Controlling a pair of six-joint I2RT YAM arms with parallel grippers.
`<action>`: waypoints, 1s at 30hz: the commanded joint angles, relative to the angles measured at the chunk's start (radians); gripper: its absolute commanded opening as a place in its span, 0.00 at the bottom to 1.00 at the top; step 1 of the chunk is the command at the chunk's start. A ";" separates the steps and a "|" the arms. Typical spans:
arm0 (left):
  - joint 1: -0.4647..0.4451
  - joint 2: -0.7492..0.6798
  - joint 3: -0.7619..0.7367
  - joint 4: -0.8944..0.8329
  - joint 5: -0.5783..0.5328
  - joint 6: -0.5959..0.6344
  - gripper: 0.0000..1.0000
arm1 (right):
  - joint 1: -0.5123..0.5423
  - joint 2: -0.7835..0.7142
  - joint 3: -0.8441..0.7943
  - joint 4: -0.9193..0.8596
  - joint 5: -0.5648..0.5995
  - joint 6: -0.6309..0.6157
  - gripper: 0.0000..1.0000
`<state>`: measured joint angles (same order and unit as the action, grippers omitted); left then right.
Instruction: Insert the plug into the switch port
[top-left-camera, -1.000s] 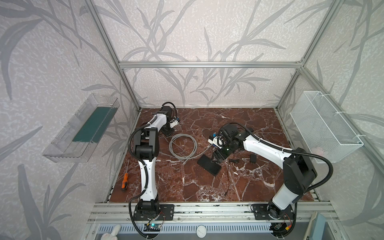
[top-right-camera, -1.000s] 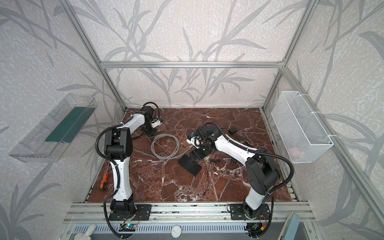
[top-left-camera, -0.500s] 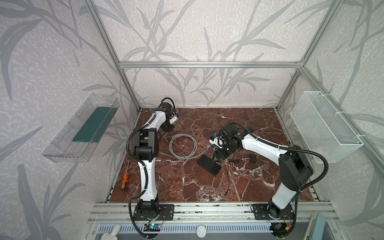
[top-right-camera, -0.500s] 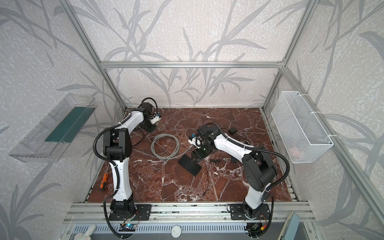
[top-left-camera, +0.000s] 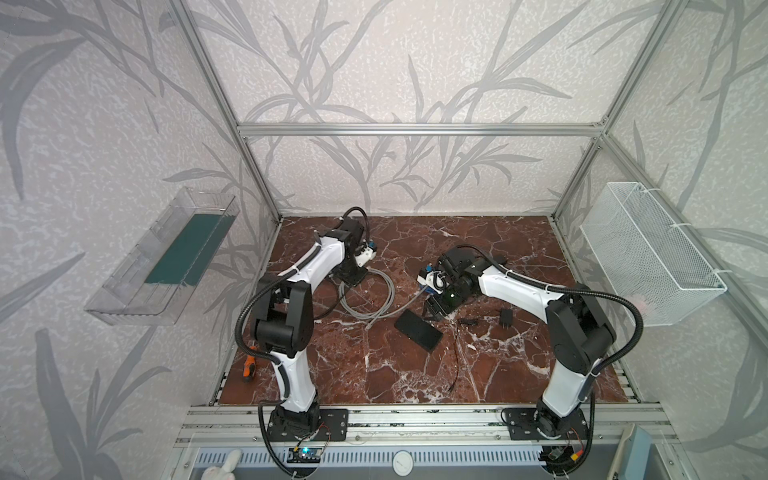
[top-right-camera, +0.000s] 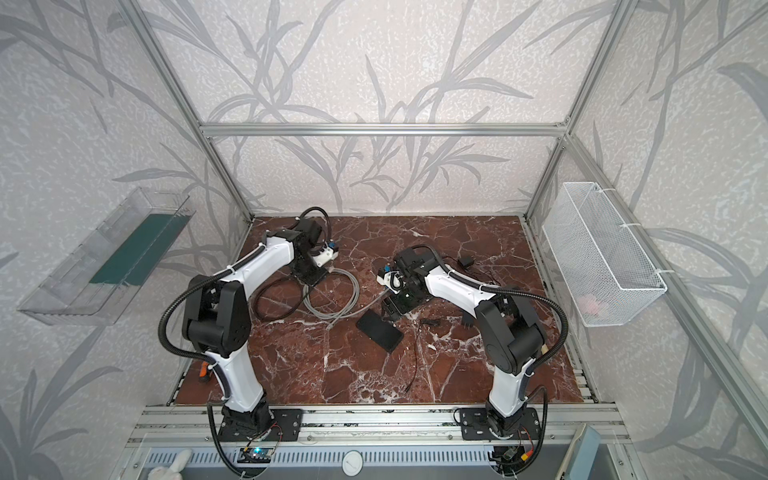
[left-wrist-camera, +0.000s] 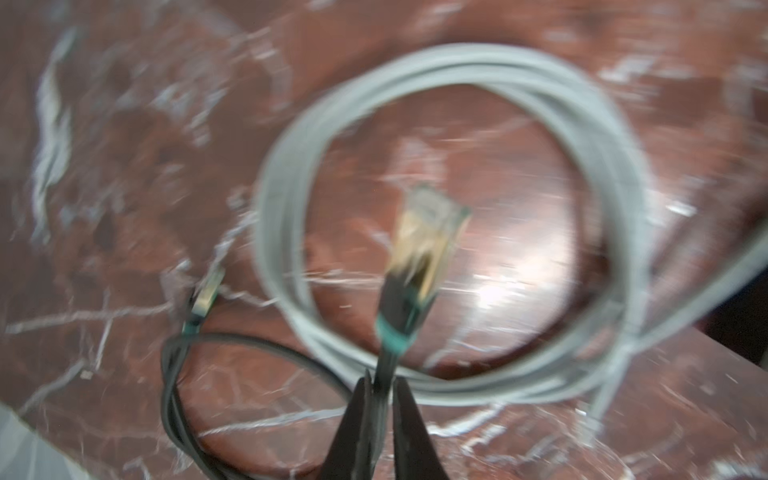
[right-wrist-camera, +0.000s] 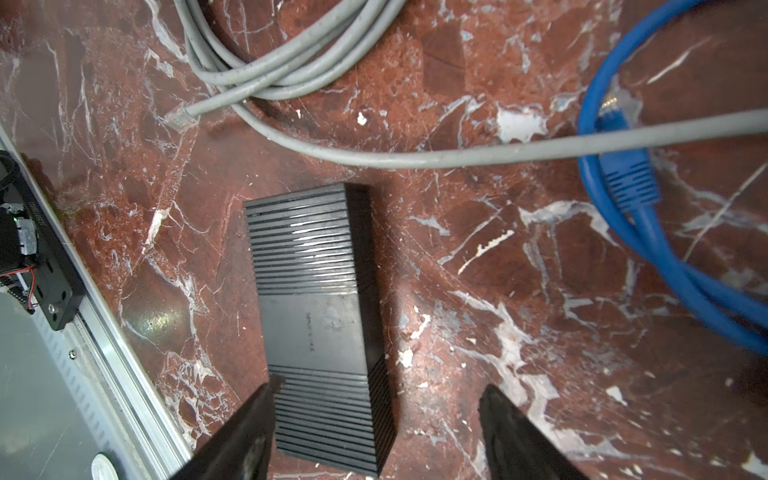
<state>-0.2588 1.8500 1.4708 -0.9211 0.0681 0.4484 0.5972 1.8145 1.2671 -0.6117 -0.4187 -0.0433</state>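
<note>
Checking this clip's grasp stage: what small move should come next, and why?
Probably lower the right claw and close it on the switch: its jaws stand open above it, while the left claw pinches the cable behind the plug.

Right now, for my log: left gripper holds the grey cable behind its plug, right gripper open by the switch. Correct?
No: the left wrist view shows the left gripper holding the black cable behind its plug, not the grey cable. Rest stands.

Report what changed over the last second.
The left gripper closed on the black cable just behind its plug and moved slightly toward the middle. The right gripper stayed open over the switch; the grey cable coil lay unmoved.
</note>
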 joint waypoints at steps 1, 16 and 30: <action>-0.031 -0.056 -0.039 -0.007 0.070 0.070 0.13 | -0.013 0.004 0.001 0.032 0.015 0.034 0.76; -0.124 -0.088 -0.045 0.037 0.155 -0.138 0.26 | -0.059 -0.028 -0.094 0.066 0.067 0.144 0.76; -0.195 -0.098 -0.072 0.193 0.267 -0.370 0.38 | 0.001 -0.342 -0.362 0.019 0.053 0.204 0.53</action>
<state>-0.4522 1.7538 1.4010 -0.7361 0.3359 0.1295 0.5385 1.5356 0.9649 -0.5705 -0.3676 0.1654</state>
